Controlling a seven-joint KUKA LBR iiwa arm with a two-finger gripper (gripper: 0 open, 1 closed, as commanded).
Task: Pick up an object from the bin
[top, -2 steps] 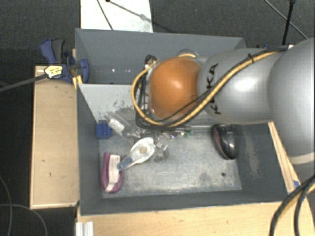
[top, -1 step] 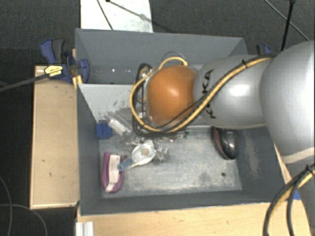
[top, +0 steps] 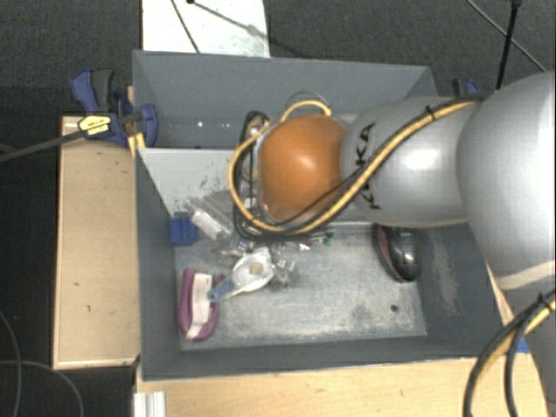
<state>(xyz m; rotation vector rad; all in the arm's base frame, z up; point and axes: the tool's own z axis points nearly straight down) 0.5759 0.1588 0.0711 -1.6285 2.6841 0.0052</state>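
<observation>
Where the pincer [top: 280, 248] hangs under the orange cover [top: 300, 176], released or clenched I cannot tell, a white scoop [top: 252, 272] with a blue handle lies just below it, left of the bin's [top: 278, 94] middle. Beside it are a purple-white piece [top: 198, 302] by the left wall, a blue block [top: 181, 229] and crinkled clear plastic [top: 208, 220]. A glossy dark oval [top: 398, 252] sits to the right, and bare grey floor spreads between. The arm [top: 417, 172] reads "KUKA".

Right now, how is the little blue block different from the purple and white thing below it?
The blue block is small and boxy; the purple and white thing is bigger, longer and curved. The blue block is one colour all over; the purple and white thing has two. The blue block sits farther back; the purple and white thing is nearer the front left corner. Both lie on the left of the bin floor.
</observation>
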